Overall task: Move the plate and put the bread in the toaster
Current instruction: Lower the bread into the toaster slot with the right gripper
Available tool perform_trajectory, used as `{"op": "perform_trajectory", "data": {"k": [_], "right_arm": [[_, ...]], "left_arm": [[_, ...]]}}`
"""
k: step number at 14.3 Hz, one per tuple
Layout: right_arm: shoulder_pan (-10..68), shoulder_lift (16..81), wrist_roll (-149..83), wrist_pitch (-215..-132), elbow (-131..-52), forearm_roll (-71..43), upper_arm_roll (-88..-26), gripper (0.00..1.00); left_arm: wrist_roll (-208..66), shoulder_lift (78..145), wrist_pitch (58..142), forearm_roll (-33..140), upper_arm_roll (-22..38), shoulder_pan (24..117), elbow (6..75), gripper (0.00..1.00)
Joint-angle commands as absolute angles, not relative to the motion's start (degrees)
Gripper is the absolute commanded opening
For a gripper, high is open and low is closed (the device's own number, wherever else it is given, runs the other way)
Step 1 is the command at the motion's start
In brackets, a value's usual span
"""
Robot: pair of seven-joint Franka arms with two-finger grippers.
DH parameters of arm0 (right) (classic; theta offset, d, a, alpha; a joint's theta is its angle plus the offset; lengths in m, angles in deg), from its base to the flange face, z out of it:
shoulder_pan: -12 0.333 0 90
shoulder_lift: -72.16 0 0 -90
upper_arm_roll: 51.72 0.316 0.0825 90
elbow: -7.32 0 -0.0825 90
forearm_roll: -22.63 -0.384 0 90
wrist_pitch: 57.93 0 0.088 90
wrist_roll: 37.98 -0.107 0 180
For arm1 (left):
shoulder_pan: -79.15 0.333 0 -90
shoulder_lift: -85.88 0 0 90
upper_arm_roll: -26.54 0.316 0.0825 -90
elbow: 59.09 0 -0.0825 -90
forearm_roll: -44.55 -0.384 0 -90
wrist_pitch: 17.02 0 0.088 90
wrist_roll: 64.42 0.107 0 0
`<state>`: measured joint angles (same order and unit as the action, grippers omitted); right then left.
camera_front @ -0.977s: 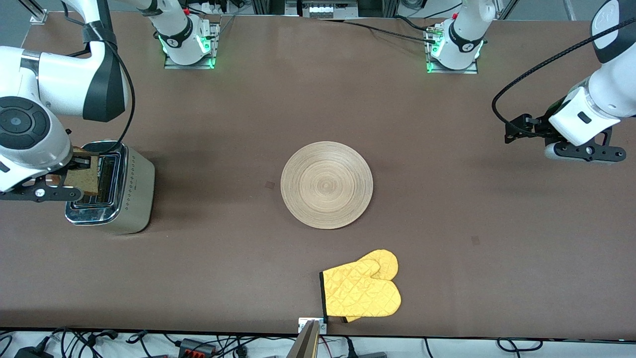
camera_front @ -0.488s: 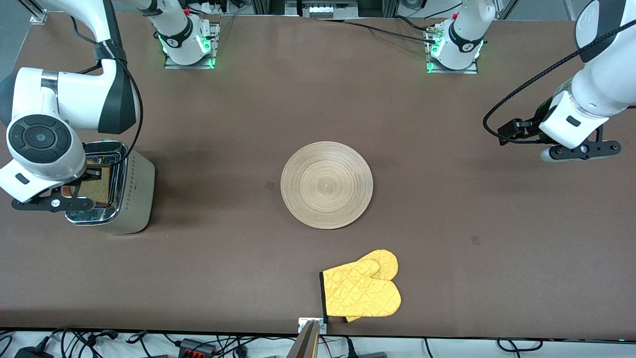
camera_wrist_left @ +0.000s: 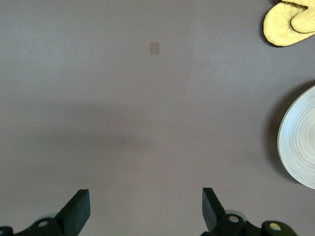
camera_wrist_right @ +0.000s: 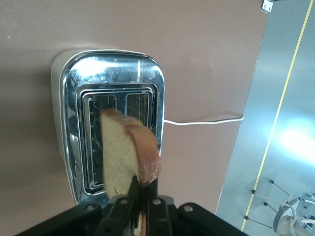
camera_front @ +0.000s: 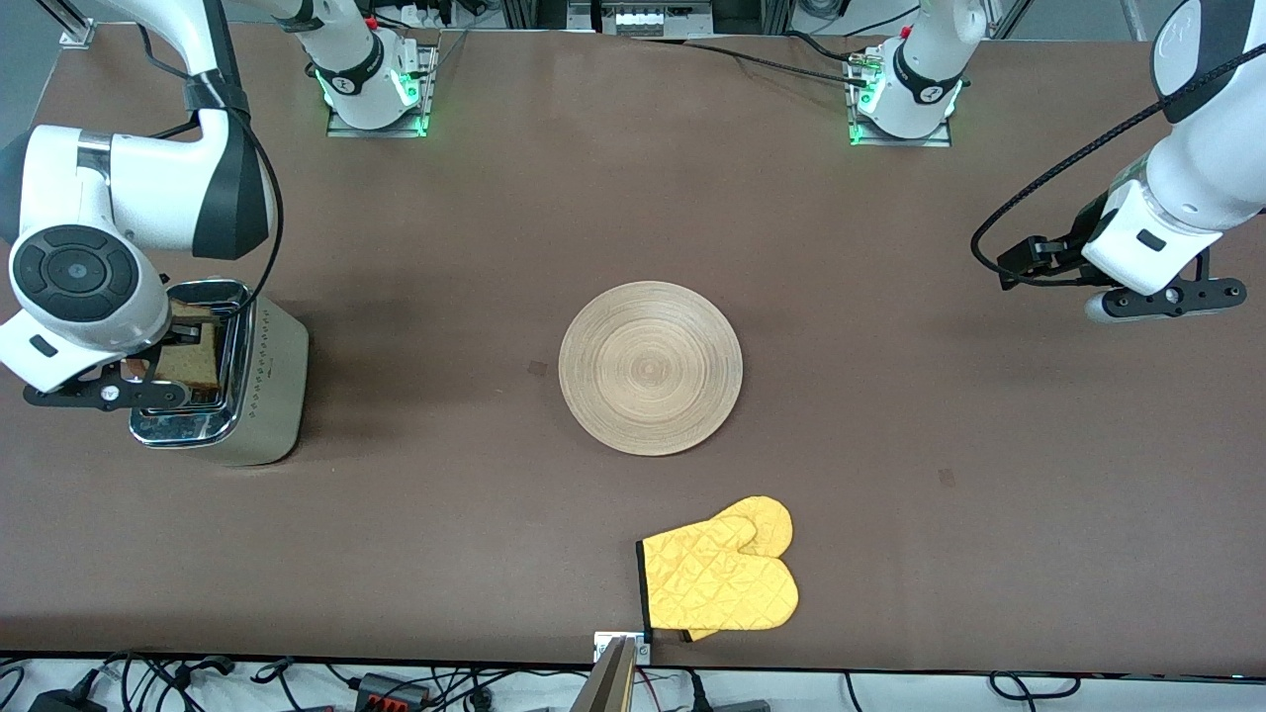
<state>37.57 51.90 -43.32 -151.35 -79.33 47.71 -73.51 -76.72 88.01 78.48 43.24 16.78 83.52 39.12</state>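
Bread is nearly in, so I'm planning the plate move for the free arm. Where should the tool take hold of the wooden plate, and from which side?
Probably the rim. The plate lies flat and is wide, so only its edge fits between fingers. Come in low from the left arm's end of the table, where the left tool hangs open over bare table. The oven mitt lies nearer the front camera; avoid that edge.

This is a robotics lab, not a kitchen. Two white arms are bolted on metal base plates (camera_front: 376,124) with green lights, at the edge of a plain brown bench (camera_front: 890,415). Loose black cables (camera_front: 178,677) and power gear trail along the grey floor beside it.
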Motion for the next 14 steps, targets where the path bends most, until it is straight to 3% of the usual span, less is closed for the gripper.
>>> {"op": "perform_trajectory", "data": {"k": [1, 14], "right_arm": [[37.57, 53.79, -43.52, -151.09, -81.01, 48.03, -73.16, 0.00], [36.61, 51.50, -44.31, -156.97, -81.10, 46.36, -73.08, 0.00]], "left_arm": [[-77.16, 86.58, 78.87, 42.53, 16.35, 83.81, 40.32, 1.00], [-77.16, 86.58, 78.78, 43.15, 16.43, 83.81, 40.32, 1.00]]}}
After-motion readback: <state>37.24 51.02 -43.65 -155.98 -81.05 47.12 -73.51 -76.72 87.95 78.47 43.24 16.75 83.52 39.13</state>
